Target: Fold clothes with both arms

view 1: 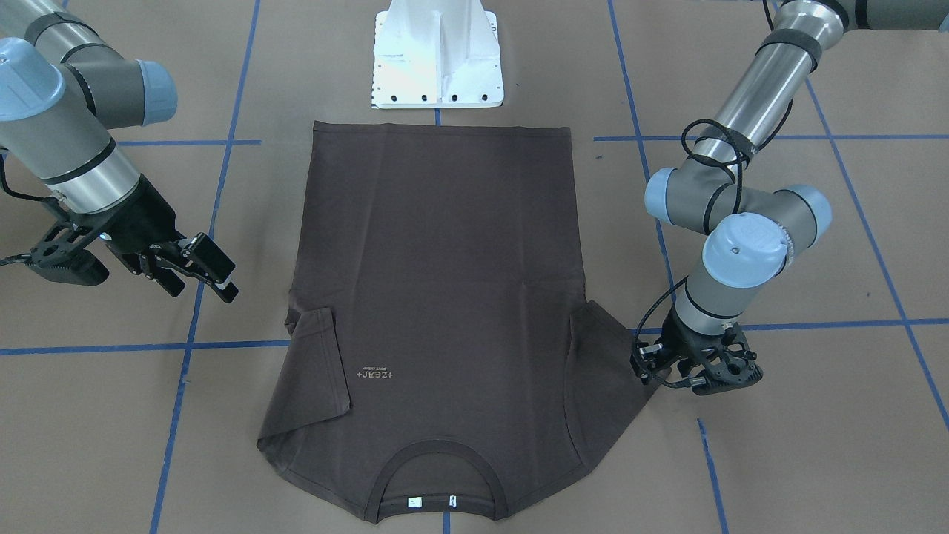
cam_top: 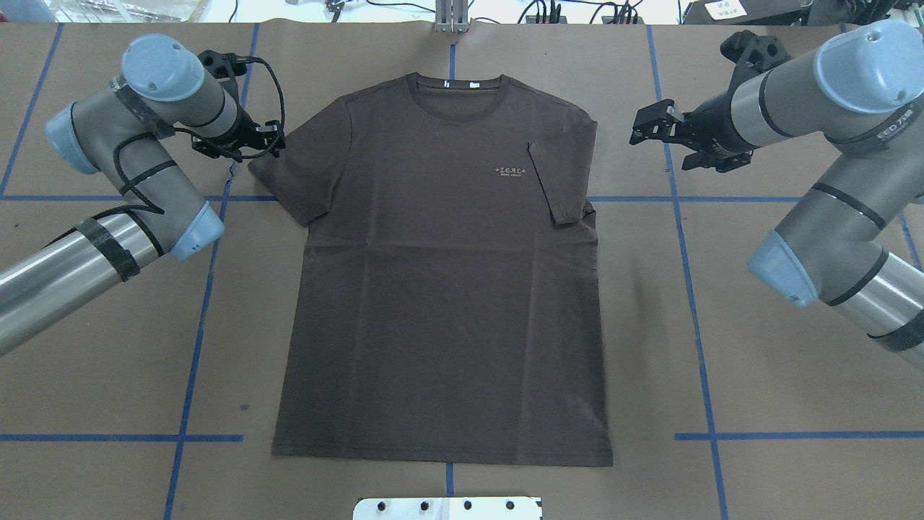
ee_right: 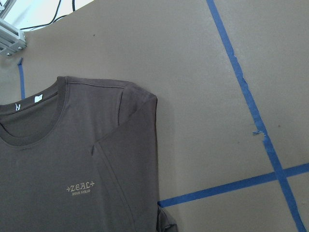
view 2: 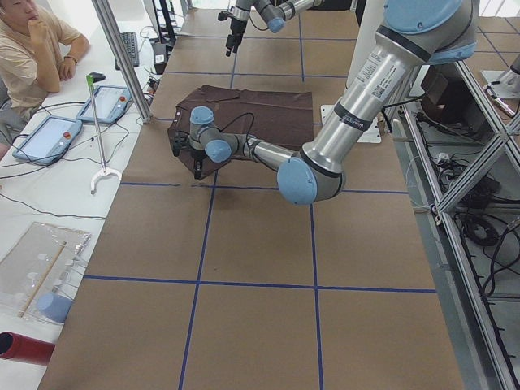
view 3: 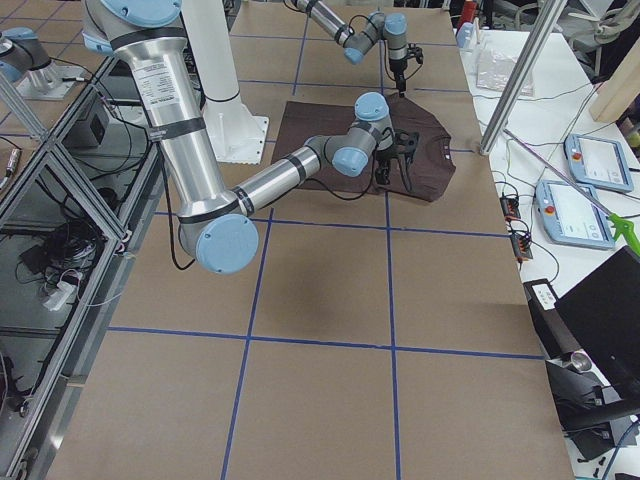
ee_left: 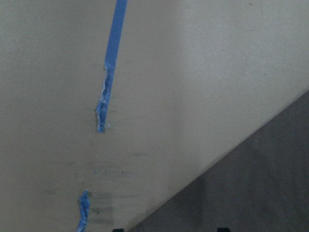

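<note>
You can read "+ZEAL+" in pale letters on the chest of the T-shirt (ee_right: 72, 159), with a smaller line beneath it too fine to make out. On the right arm (cam_top: 794, 87) a marking begins "EED"; the rest is unclear
</note>
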Available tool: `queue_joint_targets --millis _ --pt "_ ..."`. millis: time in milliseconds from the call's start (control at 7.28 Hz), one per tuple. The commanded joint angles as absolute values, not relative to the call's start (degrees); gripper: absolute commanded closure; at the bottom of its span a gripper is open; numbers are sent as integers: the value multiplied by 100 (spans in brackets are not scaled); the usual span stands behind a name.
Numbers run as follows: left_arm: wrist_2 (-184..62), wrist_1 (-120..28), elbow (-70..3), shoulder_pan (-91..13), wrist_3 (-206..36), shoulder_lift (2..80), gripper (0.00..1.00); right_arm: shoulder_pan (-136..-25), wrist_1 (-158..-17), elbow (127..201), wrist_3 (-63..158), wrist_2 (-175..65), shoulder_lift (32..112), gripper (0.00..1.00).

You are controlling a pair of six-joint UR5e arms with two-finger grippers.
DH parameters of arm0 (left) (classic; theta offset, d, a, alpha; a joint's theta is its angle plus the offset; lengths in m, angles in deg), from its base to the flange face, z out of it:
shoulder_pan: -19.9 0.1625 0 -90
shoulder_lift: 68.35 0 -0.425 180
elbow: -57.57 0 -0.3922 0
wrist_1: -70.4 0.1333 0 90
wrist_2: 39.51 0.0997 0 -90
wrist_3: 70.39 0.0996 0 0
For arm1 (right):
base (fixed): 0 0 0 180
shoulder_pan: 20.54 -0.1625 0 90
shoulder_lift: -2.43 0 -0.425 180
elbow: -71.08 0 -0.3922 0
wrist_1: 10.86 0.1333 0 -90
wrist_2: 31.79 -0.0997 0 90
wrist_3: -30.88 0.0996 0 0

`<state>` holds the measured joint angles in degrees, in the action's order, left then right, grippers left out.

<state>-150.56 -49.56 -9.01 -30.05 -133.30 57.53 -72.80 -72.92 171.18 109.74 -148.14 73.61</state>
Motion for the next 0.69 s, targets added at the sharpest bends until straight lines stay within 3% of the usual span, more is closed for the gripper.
queue_joint_targets --millis 0,137,549 --pt "-15043 -4957 -887 -2985 -13341 5751 36 -7275 -7292 17128 10972 -14799 7353 0" --pt "-15034 -4957 -870 -2976 -13341 5743 46 -7275 -7292 17128 10981 -14781 7353 0" --pt "-15043 -4966 -817 -2976 -13350 5751 47 -7275 -7300 17137 10990 -14763 7345 0"
